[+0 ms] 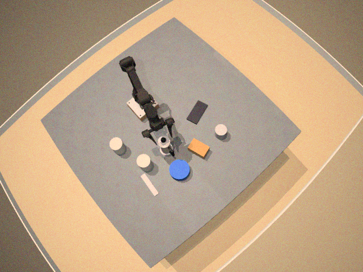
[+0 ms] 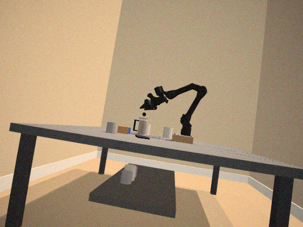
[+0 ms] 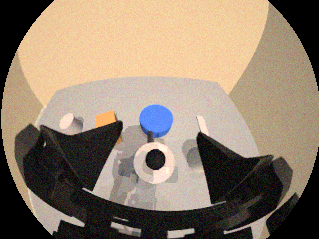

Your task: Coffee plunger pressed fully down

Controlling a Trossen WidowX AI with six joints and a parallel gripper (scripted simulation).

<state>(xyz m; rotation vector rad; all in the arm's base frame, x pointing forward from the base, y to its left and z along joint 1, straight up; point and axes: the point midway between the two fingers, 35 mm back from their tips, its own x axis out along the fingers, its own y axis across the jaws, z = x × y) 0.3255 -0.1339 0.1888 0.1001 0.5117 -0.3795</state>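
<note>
We count three white cylindrical cups, one flat blue round disc, one orange rectangular block, one dark flat slab and one pale narrow strip on the grey square table. The single clear cylindrical coffee press stands upright at frame centre in the top view, with a black handle and a small black ball knob on a short rod above its lid. The black parallel-jaw gripper hangs above the knob, jaws spread wide, holding nothing. The disc lies just below the press, the block just right. Wide bare table runs to every edge.
</note>
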